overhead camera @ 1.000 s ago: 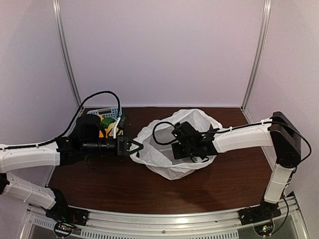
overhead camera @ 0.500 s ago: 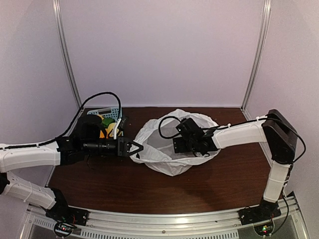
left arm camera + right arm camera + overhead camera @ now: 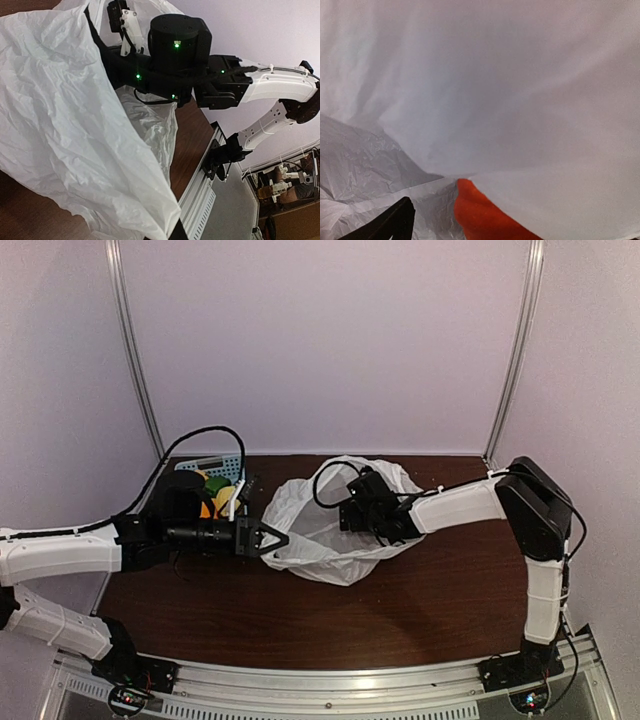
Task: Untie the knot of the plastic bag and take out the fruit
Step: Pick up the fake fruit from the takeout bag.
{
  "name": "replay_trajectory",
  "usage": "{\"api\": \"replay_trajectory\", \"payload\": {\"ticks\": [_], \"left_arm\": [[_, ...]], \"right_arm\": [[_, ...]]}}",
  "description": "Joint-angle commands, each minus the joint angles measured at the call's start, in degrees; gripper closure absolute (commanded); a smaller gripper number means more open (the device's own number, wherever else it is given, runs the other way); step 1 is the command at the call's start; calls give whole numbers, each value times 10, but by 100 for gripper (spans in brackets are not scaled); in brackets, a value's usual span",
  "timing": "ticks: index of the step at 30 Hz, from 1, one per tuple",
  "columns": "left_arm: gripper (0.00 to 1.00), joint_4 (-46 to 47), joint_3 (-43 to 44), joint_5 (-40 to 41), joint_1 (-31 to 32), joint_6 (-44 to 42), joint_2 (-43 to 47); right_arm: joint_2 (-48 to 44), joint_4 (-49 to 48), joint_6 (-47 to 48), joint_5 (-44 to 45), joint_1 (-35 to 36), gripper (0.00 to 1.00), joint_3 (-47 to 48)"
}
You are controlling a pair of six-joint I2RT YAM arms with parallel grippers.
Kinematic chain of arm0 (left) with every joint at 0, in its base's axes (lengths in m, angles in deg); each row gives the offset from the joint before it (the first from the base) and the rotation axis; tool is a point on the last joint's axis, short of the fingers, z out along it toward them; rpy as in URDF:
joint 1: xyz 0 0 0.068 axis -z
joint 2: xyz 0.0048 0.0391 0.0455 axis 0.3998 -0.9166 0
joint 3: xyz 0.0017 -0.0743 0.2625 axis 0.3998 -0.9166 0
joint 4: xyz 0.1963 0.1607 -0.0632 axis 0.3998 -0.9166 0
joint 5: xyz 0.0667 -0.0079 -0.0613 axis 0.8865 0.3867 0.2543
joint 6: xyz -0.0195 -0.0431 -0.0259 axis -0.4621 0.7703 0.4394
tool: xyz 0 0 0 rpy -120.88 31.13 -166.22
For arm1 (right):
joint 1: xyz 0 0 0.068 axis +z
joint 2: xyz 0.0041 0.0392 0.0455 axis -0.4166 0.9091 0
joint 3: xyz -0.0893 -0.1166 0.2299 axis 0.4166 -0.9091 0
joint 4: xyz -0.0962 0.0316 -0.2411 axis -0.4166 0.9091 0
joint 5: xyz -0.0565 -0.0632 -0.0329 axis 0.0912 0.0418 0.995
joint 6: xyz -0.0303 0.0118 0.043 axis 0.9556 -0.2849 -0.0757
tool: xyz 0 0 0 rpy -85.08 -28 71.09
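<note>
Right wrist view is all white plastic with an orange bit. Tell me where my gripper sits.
Observer: The right gripper is down inside the plastic bag through its open mouth.
Operator: Report the left arm.
Observer: The left gripper pinches the bag's left rim.
Operator: List what's outside the bag.
Observer: Yellow and green fruit lie in the blue basket at the back left.

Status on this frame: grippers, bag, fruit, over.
Left gripper shut on plastic bag rim. Right gripper inside the bag, jaws wide open. Orange fruit beside its finger; bag film crowds that view.
</note>
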Motion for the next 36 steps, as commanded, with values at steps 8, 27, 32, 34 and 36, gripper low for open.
{"api": "replay_trajectory", "payload": {"ticks": [8,27,32,34,36], "left_arm": [[100,32,0,-52,1,6,-2],[100,31,-8,-44,1,0,-30],[100,31,-2,-45,1,-5,-51],[100,34,0,-44,2,-5,-54],[100,36,3,-43,1,-6,-58]], "right_arm": [[84,-30,-11,-7,-15,8,88],[-148,-247,70,-226,-20,50,-176],[-229,-277,66,-310,-17,50,-256],[-252,-280,59,-339,-16,50,-278],[-271,-276,51,-365,-12,50,-294]]}}
